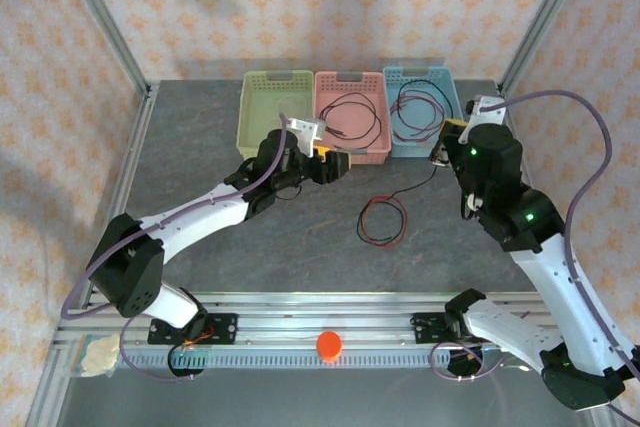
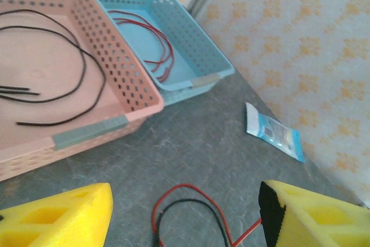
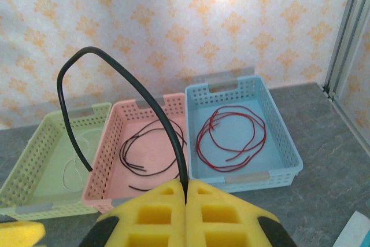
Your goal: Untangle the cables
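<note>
A black cable (image 3: 115, 65) was clamped in the right gripper (image 3: 186, 192).
The left gripper (image 2: 185, 224) was held wide near a red-black coil (image 2: 179, 188) on the desk (image 2: 219, 143).

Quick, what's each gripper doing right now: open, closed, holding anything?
Left gripper: jaws open, holding nothing.
Right gripper: jaws shut on a black cable.
</note>
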### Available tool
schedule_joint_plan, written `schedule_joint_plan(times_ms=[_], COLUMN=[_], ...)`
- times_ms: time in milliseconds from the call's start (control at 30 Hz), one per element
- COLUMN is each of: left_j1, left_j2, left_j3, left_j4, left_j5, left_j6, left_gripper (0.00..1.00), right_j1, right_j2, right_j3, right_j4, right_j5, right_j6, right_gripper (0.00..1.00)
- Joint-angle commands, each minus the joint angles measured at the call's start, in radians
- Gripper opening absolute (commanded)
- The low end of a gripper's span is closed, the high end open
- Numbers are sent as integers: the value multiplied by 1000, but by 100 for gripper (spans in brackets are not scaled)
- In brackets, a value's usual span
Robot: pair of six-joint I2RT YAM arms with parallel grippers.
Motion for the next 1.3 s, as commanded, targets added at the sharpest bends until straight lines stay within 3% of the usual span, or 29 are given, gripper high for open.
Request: schedule_joint_plan(times_ms=[0, 567, 833, 1133, 1267], left_j1=[-35, -227, -243, -243, -240], left_j2=[35, 238, 294, 408, 490], left_j3=[-33, -43, 1, 135, 227], left_j4=[50, 198, 266, 160, 26], left_j5=[97, 152, 128, -54, -163], left_j6=[44, 10, -33, -67, -80], left_gripper=[69, 72, 78, 74, 68], right_j1=[5, 5, 5, 5, 5], right_j2=[-4, 30, 22, 11, -6], right_j3=[53, 160, 142, 147, 160], right_j4=[2, 39, 35, 36, 40], right_j5=[33, 8, -3, -39, -39], right_j6=[-31, -31, -17, -1, 1], right_gripper=[0, 0, 0, 0, 0])
